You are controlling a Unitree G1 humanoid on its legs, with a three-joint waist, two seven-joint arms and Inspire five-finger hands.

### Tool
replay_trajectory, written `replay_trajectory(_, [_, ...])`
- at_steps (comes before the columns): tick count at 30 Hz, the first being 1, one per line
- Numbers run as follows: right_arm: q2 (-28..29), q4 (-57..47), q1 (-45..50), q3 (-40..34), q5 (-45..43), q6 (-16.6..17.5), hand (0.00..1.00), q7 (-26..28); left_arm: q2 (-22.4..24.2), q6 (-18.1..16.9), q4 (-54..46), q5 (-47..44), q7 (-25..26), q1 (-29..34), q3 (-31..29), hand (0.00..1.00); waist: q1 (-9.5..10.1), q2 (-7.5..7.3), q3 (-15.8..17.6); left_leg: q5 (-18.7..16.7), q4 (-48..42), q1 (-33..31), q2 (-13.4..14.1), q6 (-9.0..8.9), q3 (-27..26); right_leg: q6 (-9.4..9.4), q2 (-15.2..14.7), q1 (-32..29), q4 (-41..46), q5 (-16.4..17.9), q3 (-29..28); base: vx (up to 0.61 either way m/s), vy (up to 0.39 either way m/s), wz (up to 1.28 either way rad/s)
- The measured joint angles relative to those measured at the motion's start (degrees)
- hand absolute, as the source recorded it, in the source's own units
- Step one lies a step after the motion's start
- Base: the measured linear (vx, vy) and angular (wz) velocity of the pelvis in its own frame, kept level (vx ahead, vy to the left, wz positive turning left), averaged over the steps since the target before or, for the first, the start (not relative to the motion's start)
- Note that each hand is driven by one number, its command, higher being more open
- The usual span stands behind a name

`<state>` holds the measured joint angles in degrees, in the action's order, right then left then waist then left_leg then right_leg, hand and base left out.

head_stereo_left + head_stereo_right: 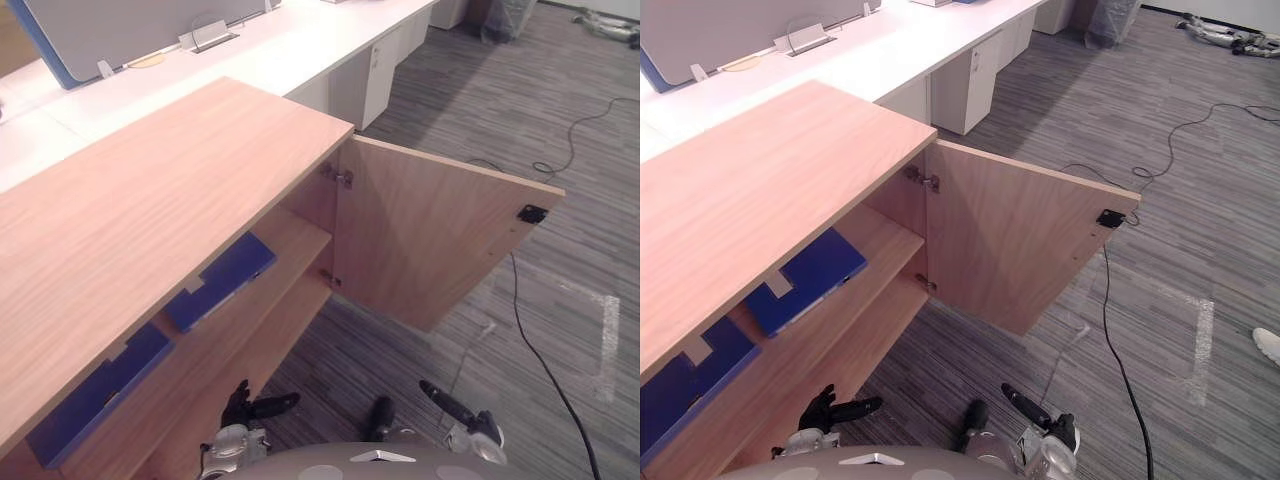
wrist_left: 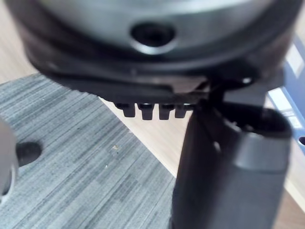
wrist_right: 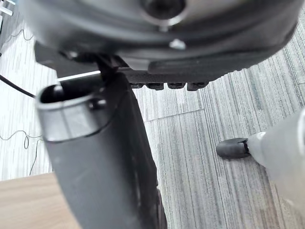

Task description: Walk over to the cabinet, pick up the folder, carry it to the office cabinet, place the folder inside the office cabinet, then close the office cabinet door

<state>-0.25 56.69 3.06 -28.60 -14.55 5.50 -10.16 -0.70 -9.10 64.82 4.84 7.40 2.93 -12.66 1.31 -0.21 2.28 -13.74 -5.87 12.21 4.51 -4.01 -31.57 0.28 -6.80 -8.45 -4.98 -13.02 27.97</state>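
**Near.** My dark left hand [image 1: 250, 405] hung low in front of the open light-brown wooden office cabinet [image 1: 150, 210]. My dark right hand [image 1: 452, 402] hung low to its right, above the grey striped carpet [image 1: 450, 110]. On both hands the fingers were out straight and loosely spread, and neither hand held anything.

**Middle.** Flat blue folders lay inside the cabinet on its wooden shelf [image 1: 300, 235]. One blue folder [image 1: 225, 275] sat towards the right end, with its long axis running near-left to far-right along the shelf. A second blue folder [image 1: 95, 395] lay nearer and further left. I could not tell which of them was the task's own. I judged the placing done and the closing not yet done.

**Far.** The flat wooden cabinet door [image 1: 430, 240] stood wide open. It was hinged at its left edge and swung out to the right over the carpet. Its free edge, which bore a small black fitting [image 1: 532, 213], lay far and right of my right hand. I judged the right hand to be the nearer one for the closing push, which would run leftward against the door's far face. White desks [image 1: 300, 50] stood beyond the cabinet.
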Motion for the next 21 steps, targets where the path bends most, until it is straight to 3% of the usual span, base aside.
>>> replay_trajectory(6, [-3.02, -0.33, -2.93, -6.29, -4.45, 0.50, 1.00, -0.56, -0.88, 0.17, 0.03, -2.61, -0.12, 0.39, -1.64, 1.00, 0.02, -0.90, 0.19, -2.89, -0.61, -1.18, 0.49, -0.91, 3.22, 0.35, 0.89, -0.52, -0.03, -0.32, -1.73, 0.01, 0.034, 0.10])
replay_trajectory(15, [-14.82, -2.79, -13.25, -8.83, -9.00, 1.76, 1.00, -1.61, -1.83, 0.18, 0.51, -2.67, -1.70, 1.55, -0.39, 1.00, -0.08, 2.14, -0.67, -3.11, -4.02, -2.58, 0.23, -1.12, 7.61, 0.30, 0.81, -1.43, -0.04, -0.06, -5.03, 0.10, 0.039, -0.10])
replay_trajectory(17, [-16.66, -3.75, -15.26, -7.33, -9.48, 3.06, 1.00, -1.41, -2.19, 0.17, 0.48, -2.84, -2.03, 1.58, 0.52, 1.00, -0.05, 2.09, -0.63, -3.09, -8.62, -4.38, 0.02, -1.15, 8.90, 0.26, -0.23, -1.29, -0.04, -0.04, -5.81, 0.12, 0.051, -0.06])
replay_trajectory(18, [-18.18, -3.84, -16.89, -6.02, -10.56, 3.57, 1.00, -1.22, -2.26, 0.12, 0.49, -2.96, -2.32, 1.59, 0.61, 1.00, -0.18, 1.51, -0.38, -5.12, -10.73, -6.14, 0.27, -0.82, 9.56, 0.29, -1.30, -1.05, -0.04, 0.06, -6.21, 0.08, 0.072, 0.02])
replay_trajectory(19, [-18.90, -3.84, -17.64, -5.47, -11.18, 3.88, 1.00, -1.15, -2.18, 0.02, 0.48, -2.95, -2.60, 1.59, 0.64, 1.00, -0.10, 1.90, -0.54, -6.16, -8.61, -6.34, 0.56, 0.00, 9.74, 0.37, -1.41, -0.94, -0.04, 0.07, -6.34, 0.04, 0.076, -0.01])
replay_trajectory(20, [-20.25, -3.86, -19.15, -4.16, -11.69, 4.18, 1.00, -1.07, -2.02, -0.03, 0.54, -2.95, -2.74, 1.70, 0.64, 1.00, 0.07, 2.61, -0.70, -3.65, -3.92, -6.83, 1.27, -1.08, 9.99, 1.01, -1.25, -0.90, -0.03, -0.33, -6.57, 0.01, 0.043, -0.12])
replay_trajectory(21, [-20.47, -4.59, -20.46, -2.44, -12.01, 4.21, 1.00, -0.86, -2.19, -0.02, 0.47, -3.62, -2.64, 2.41, 0.66, 1.00, 0.02, 3.11, -1.08, -2.87, -2.16, -5.59, 0.41, -0.90, 9.79, 2.00, -1.17, -0.62, 0.02, -0.83, -7.37, 0.02, 0.048, -0.07])
